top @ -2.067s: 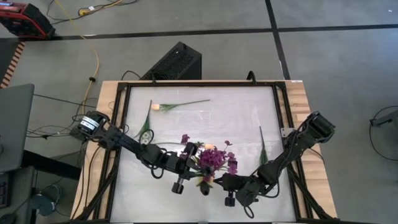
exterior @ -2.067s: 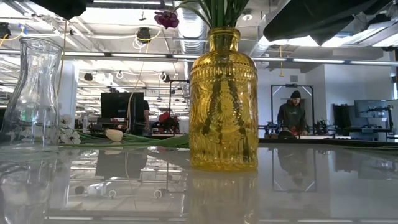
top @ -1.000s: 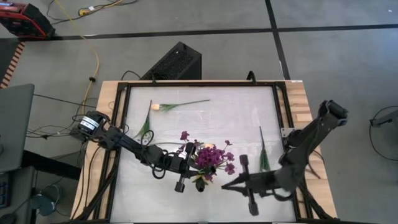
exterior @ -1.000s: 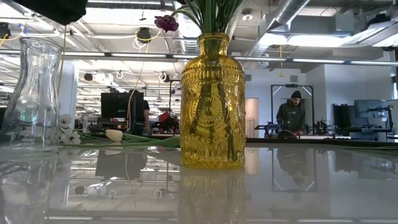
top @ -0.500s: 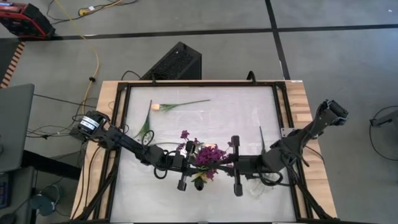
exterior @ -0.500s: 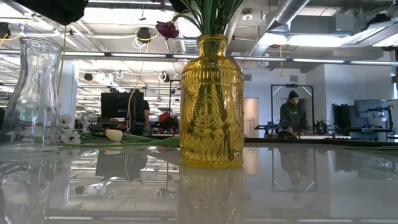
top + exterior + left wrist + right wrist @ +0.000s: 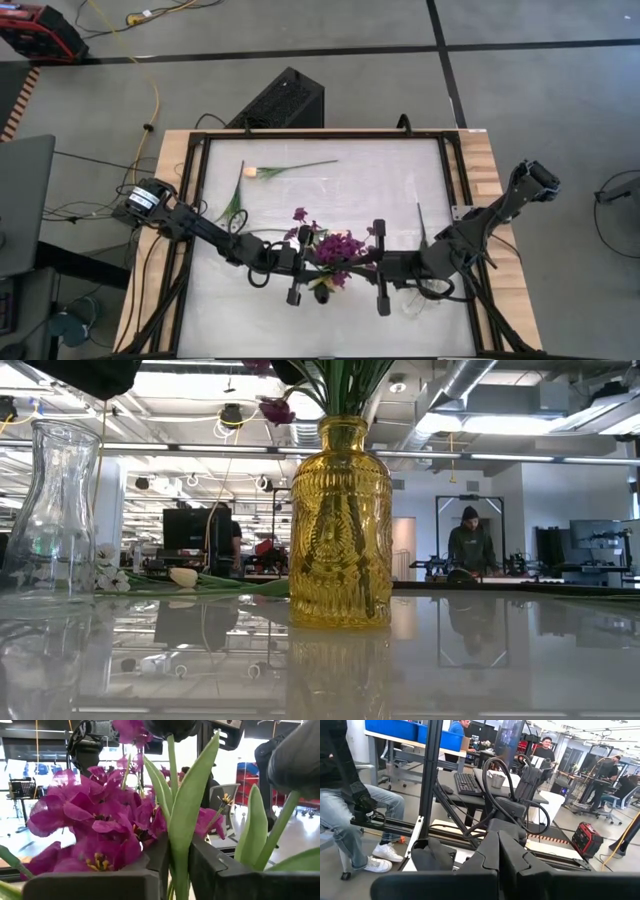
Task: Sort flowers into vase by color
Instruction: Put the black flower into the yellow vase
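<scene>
Tulip (image 7: 250, 172) loose far side | clear vase (image 7: 62, 510) beside yellow vase (image 7: 340, 530)

Overhead looking straight down, low camera level at tabletop, both sharing yellow vase (image 7: 340, 520), wrist cameras close-up

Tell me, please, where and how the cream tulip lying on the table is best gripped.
Grip the cream tulip mid-stem, from straight above, fingers set across the stem. It lies flat on the table, the thin stem running rightward from the bloom, with bare surface either side.
</scene>
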### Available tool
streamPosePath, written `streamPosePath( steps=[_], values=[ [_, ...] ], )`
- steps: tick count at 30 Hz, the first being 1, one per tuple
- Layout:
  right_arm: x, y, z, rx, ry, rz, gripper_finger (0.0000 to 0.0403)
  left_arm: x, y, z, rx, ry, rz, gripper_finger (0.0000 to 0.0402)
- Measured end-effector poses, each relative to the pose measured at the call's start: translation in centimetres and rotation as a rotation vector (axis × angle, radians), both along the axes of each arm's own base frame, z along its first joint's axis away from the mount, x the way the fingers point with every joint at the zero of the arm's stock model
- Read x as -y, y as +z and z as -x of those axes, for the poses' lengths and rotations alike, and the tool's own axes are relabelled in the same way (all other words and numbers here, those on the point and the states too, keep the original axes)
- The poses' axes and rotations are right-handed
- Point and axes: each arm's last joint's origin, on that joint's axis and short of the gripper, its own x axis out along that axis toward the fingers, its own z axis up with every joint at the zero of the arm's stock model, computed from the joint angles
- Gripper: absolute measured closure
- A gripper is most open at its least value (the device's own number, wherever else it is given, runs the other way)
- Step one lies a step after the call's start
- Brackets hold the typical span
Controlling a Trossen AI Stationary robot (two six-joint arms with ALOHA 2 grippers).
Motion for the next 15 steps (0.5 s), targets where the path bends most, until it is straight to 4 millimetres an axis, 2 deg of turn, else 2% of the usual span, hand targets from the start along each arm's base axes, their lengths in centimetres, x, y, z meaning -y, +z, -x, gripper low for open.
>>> streamPosePath(
  steps=[8,15],
  values=[
    [0.1,0.0,-0.1,-0.002,-0.004,0.002,0.0382,0.7,-0.1,0.3,-0.032,0.005,-0.036,0.0292],
    [0.1,-0.2,-0.1,-0.014,-0.004,0.012,0.0382,0.9,1.3,1.3,-0.083,0.051,-0.086,0.0265]
  ],
)
